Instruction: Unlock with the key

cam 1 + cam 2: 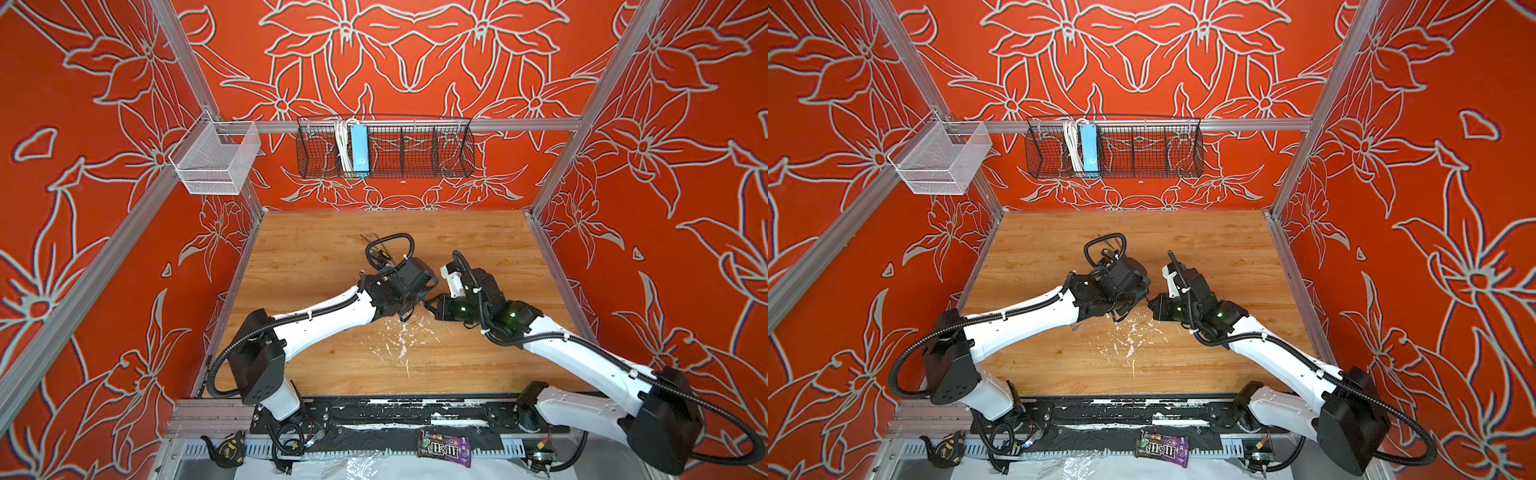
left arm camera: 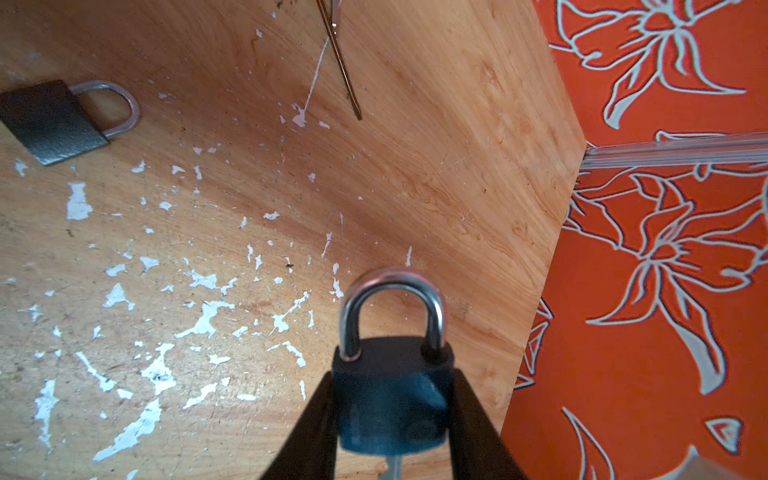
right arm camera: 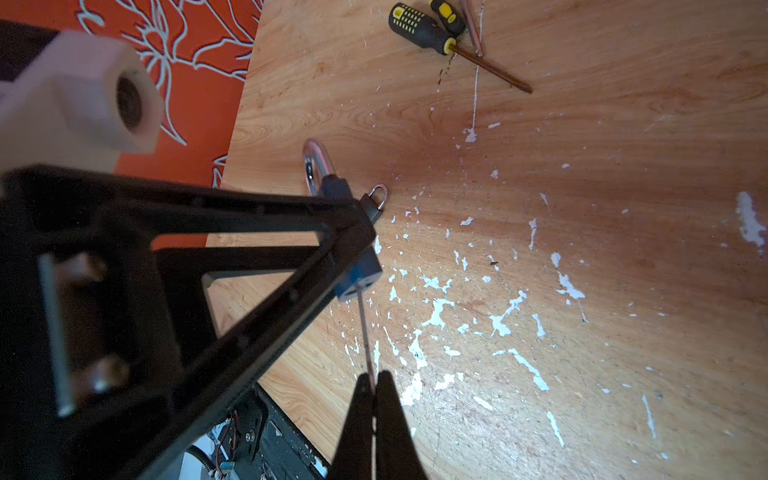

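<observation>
My left gripper [image 2: 392, 374] is shut on a dark blue padlock [image 2: 390, 399], one finger on each side of its body. The silver shackle [image 2: 390, 307] is closed and points away from the wrist. A thin metal key [image 3: 365, 332] sticks out of the bottom of the lock body [image 3: 359, 270]. My right gripper [image 3: 374, 376] is shut on the key's outer end. In both top views the two grippers meet tip to tip above the middle of the table, left [image 1: 417, 299] and right [image 1: 434, 306], and they hide the lock and key there.
A second grey padlock [image 2: 54, 120] lies on the wooden table [image 1: 478, 249]. Black-and-yellow screwdrivers [image 3: 424, 29] lie further back. A black wire basket [image 1: 384, 147] hangs on the back rail and a white mesh basket [image 1: 214, 160] on the left rail. A candy bag [image 1: 444, 449] lies by the front edge.
</observation>
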{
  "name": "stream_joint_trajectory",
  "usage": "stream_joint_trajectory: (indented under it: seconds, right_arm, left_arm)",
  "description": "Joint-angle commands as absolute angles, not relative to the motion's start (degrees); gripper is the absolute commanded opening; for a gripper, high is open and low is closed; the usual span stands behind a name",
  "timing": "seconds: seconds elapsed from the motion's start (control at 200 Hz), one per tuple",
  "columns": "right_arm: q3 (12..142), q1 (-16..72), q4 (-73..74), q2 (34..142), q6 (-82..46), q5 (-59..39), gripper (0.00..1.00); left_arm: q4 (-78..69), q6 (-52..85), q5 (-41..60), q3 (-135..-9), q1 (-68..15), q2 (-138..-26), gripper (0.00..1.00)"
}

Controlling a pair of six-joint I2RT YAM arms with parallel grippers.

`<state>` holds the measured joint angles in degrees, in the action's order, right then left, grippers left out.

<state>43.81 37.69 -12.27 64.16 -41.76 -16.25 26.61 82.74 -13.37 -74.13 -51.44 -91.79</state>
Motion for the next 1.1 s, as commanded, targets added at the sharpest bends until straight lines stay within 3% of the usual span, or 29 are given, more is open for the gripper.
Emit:
stream_joint_trajectory:
  seconds: [0.0, 0.265, 0.49, 0.731, 0.891, 1.096]
  right_arm:
    - [47.83, 36.07, -7.03, 65.29, -42.55, -16.58, 0.00]
    - [47.42, 38.51, -3.95, 65.36, -41.53, -15.37, 0.00]
    - [44.27, 41.44, 0.87, 64.80, -38.58, -8.51, 0.00]
    - [40.30, 32.04, 9.32, 63.32, -51.56, -23.95, 0.00]
    - [42.18, 32.06, 1.90, 62.17, -45.84, -23.76, 0.00]
    - [43.65, 33.76, -6.72, 59.63, -38.39, -16.54, 0.00]
  left_arm:
    - [31.02, 81.12, -9.32, -75.06, -54.49, -92.73, 0.00]
    - [27.35, 82.54, -4.35, -73.92, -54.40, -91.53, 0.00]
    - [23.78, 83.76, 0.48, -73.91, -54.32, -91.70, 0.00]
    - [27.85, 81.58, -4.90, -72.25, -54.76, -90.70, 0.00]
    - [30.26, 80.67, -7.46, -72.23, -54.75, -90.69, 0.00]
    - [32.75, 79.61, -9.89, -72.90, -54.67, -90.70, 0.00]
